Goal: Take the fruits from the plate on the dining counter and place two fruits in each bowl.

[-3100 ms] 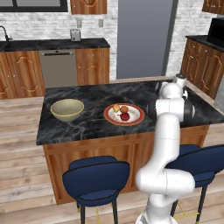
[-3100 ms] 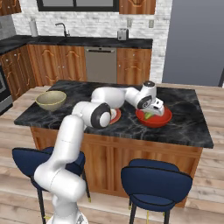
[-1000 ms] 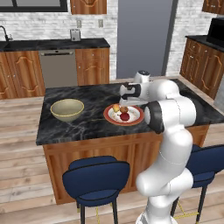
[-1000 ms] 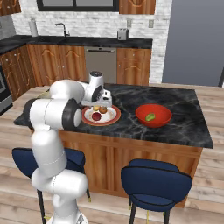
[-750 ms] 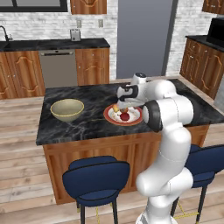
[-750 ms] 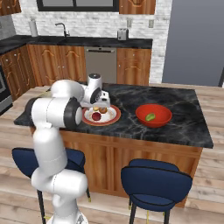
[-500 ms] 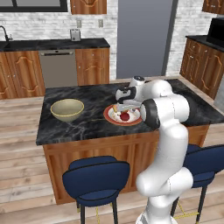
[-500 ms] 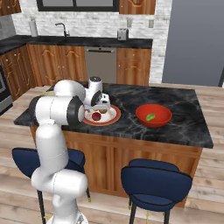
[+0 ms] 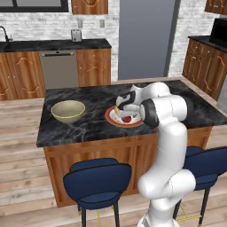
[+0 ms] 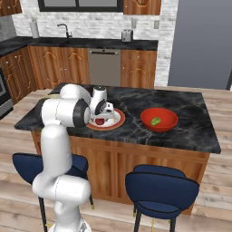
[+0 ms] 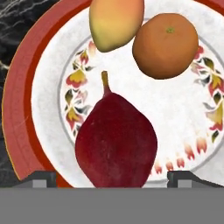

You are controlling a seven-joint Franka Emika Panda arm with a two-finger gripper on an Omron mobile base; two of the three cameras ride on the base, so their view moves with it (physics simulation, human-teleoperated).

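So, quick rundown from where I'm hanging:

claw: my claw (image 11: 111, 177) is wide open, holding nothing; the two dark tips sit far apart at the bottom of the hand view, one on each side of the dark red fruit. From the base views my claw (image 9: 122, 108) is low over the plate, but my own forearm covers most of it, so I can't tell if a tip touches anything.

dark red fruit: the dark red fruit (image 11: 116, 142) is pear-shaped with a short stem, lying on the plate between my tips. Its lower end is cut off at the bottom of the hand view.

yellow-orange fruit: the yellow-orange fruit (image 11: 114, 22) has its top cropped by the frame edge and is just beside the orange one, maybe touching, hard to say.

orange fruit: the orange fruit (image 11: 165, 44) is fully visible on the plate's white middle.

plate: the plate (image 11: 48, 94) runs off the frame on several sides; in the left base view the plate (image 9: 111, 119) is half hidden behind my wrist.

green fruit: the green fruit (image 10: 155, 121) lies in the red bowl (image 10: 159, 118), small and blurry.

beige bowl: the beige bowl (image 9: 68, 111) stands well apart from the plate on the table (image 9: 93, 128); can't really see its bottom.
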